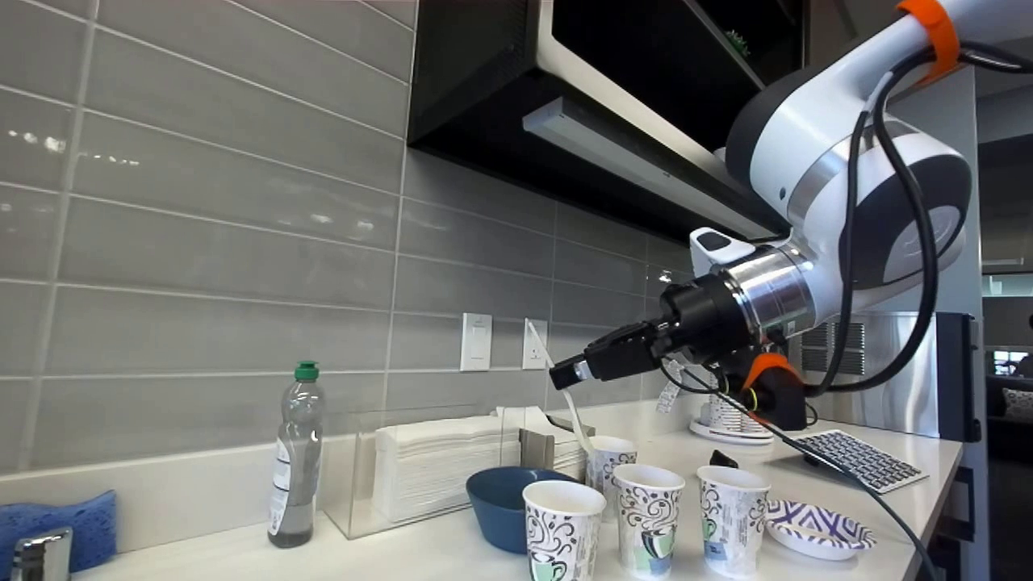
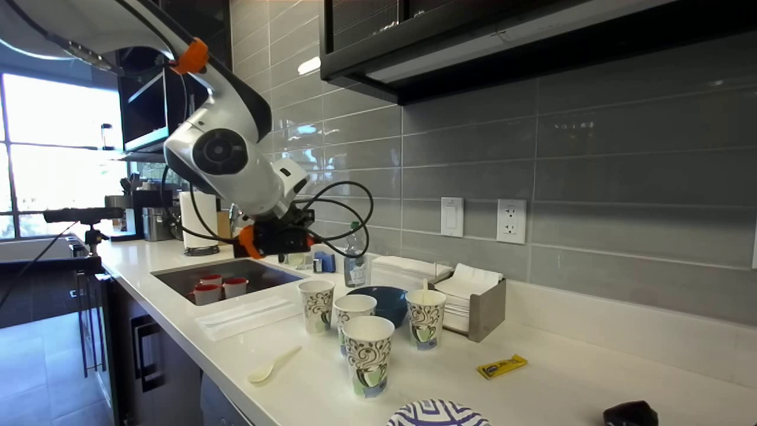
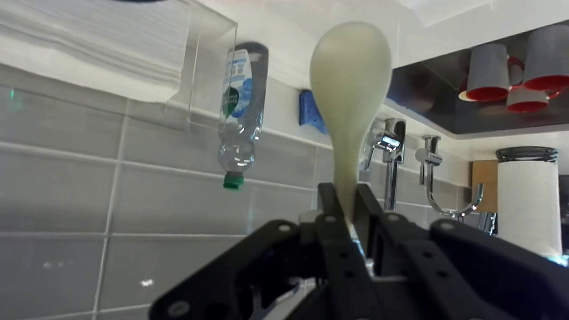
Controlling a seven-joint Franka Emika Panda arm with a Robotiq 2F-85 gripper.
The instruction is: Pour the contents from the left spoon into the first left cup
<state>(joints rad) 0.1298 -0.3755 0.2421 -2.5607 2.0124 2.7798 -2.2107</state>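
Observation:
My gripper (image 3: pixel 344 195) is shut on the pale left spoon (image 3: pixel 351 71). The wrist view is upside down, so the spoon's bowl points down from the fingers. No contents can be made out in it. In an exterior view, my gripper (image 1: pixel 570 373) holds the spoon (image 1: pixel 578 421) slanted, its handle end up, above the counter and cups. The first left cup (image 1: pixel 565 528), white with dark green markings, stands upright below. The first left cup (image 2: pixel 317 307) also shows in this exterior view, where the fingers are hidden behind the wrist. The height and depth gap to it are unclear.
Similar cups (image 1: pixel 650 516), (image 1: pixel 734 516) stand beside it. A cup (image 2: pixel 426 322) by the napkins has a spoon handle sticking up. A dark blue bowl (image 1: pixel 494 512), a soap bottle (image 1: pixel 295 476), a patterned plate (image 1: pixel 815 528) and another spoon (image 2: pixel 275 365) are on the counter.

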